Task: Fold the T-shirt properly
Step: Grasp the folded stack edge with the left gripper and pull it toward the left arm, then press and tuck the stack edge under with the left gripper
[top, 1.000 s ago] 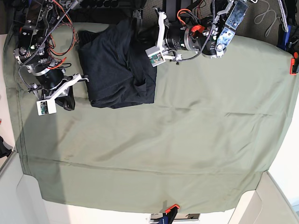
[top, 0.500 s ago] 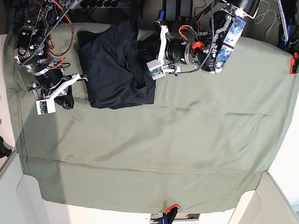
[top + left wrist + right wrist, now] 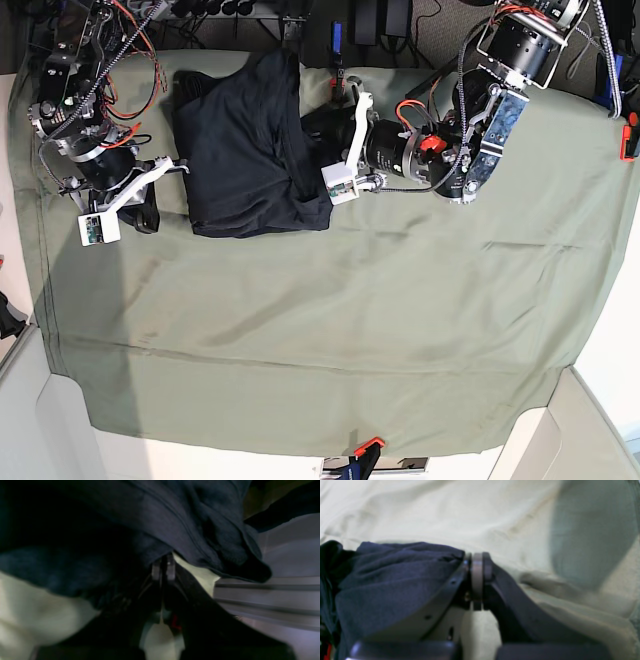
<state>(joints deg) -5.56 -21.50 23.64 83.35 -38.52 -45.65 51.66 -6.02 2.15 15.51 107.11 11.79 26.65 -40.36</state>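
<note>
Two arms: both at the shirt's sides, jaws pressed together.
Left gripper (image 3: 162,568): tips buried in fabric; grip unclear.
Right gripper (image 3: 477,565): beside the cloth's edge.
Dark navy knit T-shirt (image 3: 245,150): bunched, partly folded, on the olive-green cloth sheet (image 3: 400,320) at the bench's far side.
Left: squaring, flattening.

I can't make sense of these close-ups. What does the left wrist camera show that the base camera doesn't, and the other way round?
Only the left wrist view shows the left gripper shut beneath bunched folds of the T-shirt. Only the base view shows the whole olive-green cloth, both arms, and the right gripper beside the shirt's other edge. Both show the dark T-shirt on the cloth.
</note>
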